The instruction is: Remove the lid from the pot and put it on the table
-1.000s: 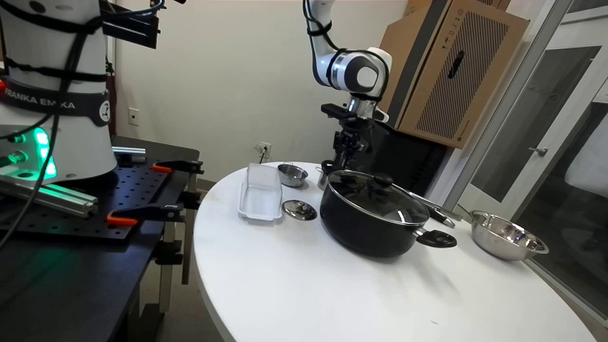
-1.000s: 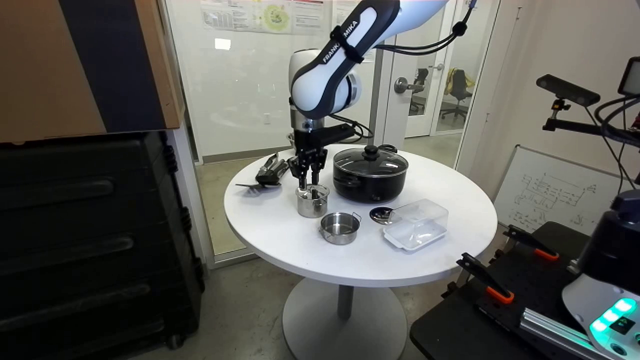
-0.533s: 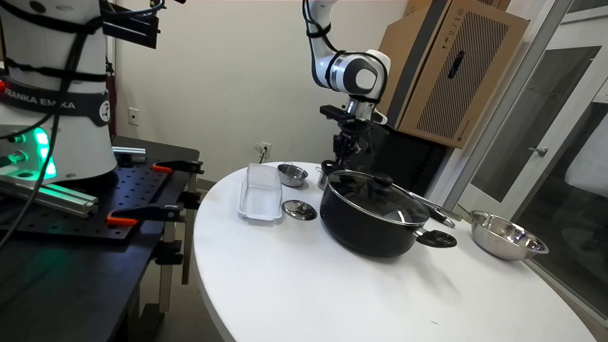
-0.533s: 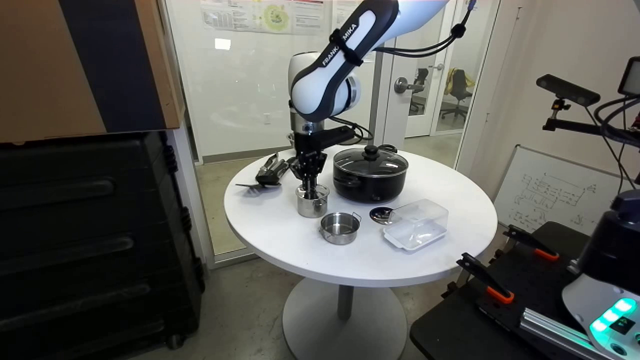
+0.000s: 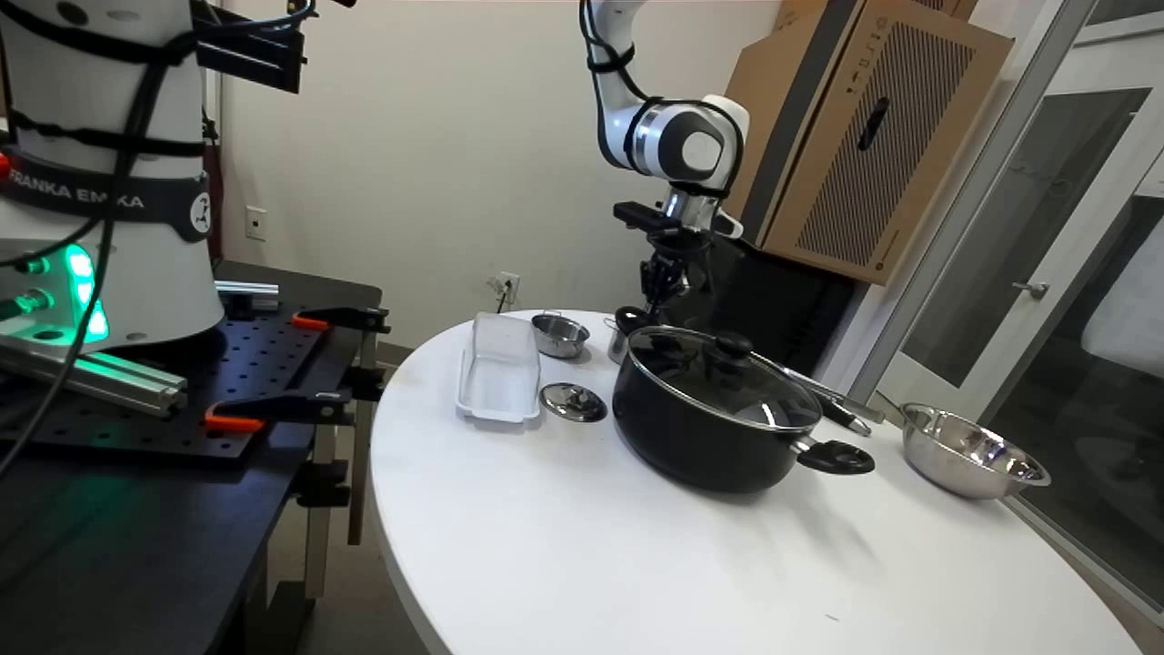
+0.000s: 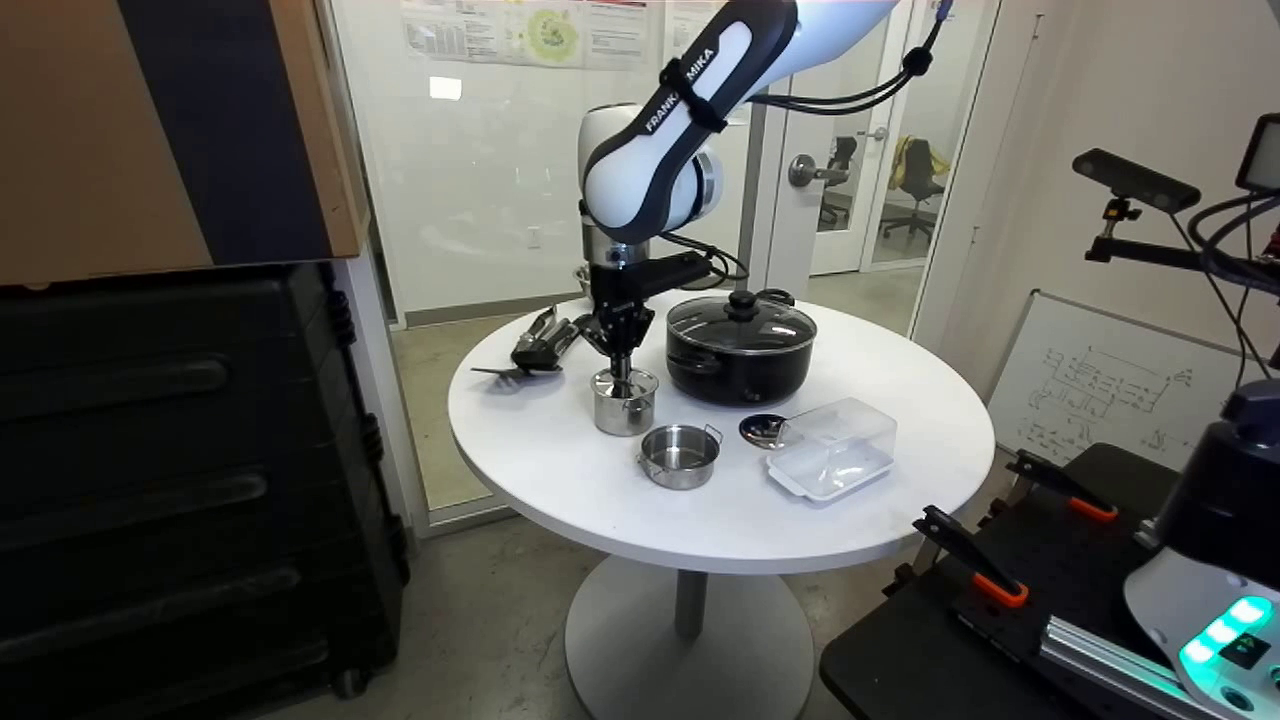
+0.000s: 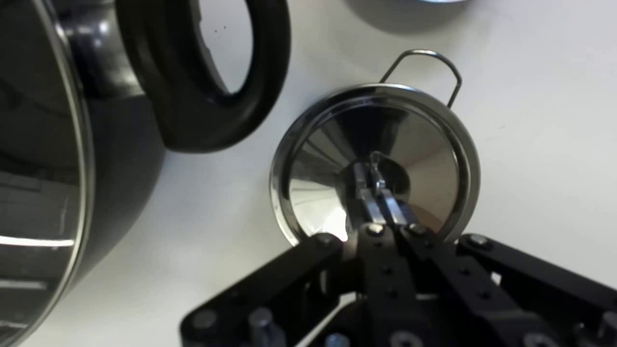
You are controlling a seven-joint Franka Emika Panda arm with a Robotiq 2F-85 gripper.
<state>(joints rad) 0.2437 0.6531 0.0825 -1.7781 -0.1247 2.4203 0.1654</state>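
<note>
A dark glass lid with a black knob [image 5: 668, 368] [image 6: 705, 325] sits flat on the wide black pot [image 5: 691, 446] [image 6: 740, 378] in both exterior views. In the wrist view the black pot [image 7: 123, 154] and its side handle are at the left. Beside it stands a small steel pot [image 6: 625, 415] with its own shiny steel lid [image 7: 429, 154]. My gripper [image 7: 370, 179] [image 6: 621, 385] points down over this small lid, with its fingers shut on the thin handle at its middle. The small lid still rests on the small pot. All stand on the white table [image 5: 564, 537].
Near the small pot are an open steel pan [image 6: 680, 470], a loose shiny lid [image 5: 573, 402] and a clear plastic box [image 6: 835, 465]. Dark utensils [image 6: 545, 345] lie behind it. A steel bowl [image 5: 968, 459] stands beyond the black pot. A black workbench [image 5: 300, 355] stands beside the table.
One second ago the fingers were apart over the small steel pot; they have closed together at its lid's handle. The arm has dropped slightly. The black pot and its lid have not moved.
</note>
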